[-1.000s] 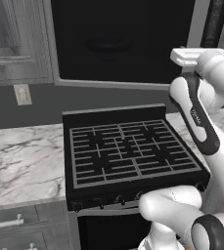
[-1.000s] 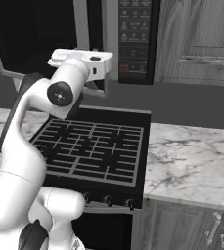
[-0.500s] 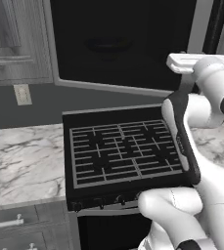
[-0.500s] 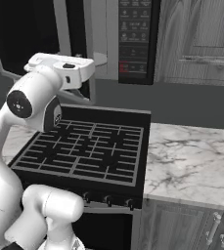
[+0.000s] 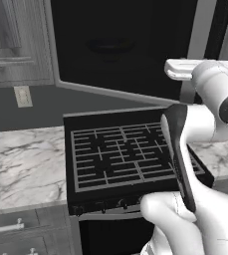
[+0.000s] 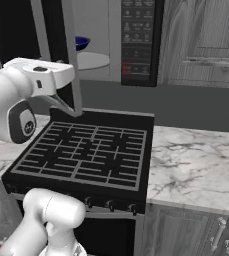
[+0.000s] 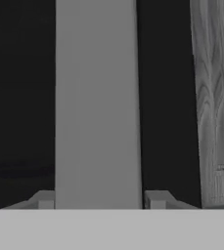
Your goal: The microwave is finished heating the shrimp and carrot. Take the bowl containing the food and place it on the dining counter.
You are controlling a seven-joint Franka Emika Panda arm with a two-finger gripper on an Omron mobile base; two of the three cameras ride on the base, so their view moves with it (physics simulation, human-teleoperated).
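Swung further out from the microwave point(image 6: 136, 45) than half a second earlier, the hand has drawn the door wider. The jaws stand half-closed, one fingertip point(image 7: 45, 199) pressed to each side of the grey door handle point(image 7: 98, 97), which they appear to clamp. Outward from the grip, the dark glass door point(image 5: 115, 45) hangs open to the microwave's left. Inside the microwave, the blue bowl point(image 6: 81, 42) sits on the pale turntable point(image 6: 93, 61); its contents are too small to make out. Below the microwave lies the black stove point(image 6: 81, 157). Risks, as judged: the flat handle may slip from the grip if the pull leaves the door's arc; a half-open door would obstruct the reach for the bowl.
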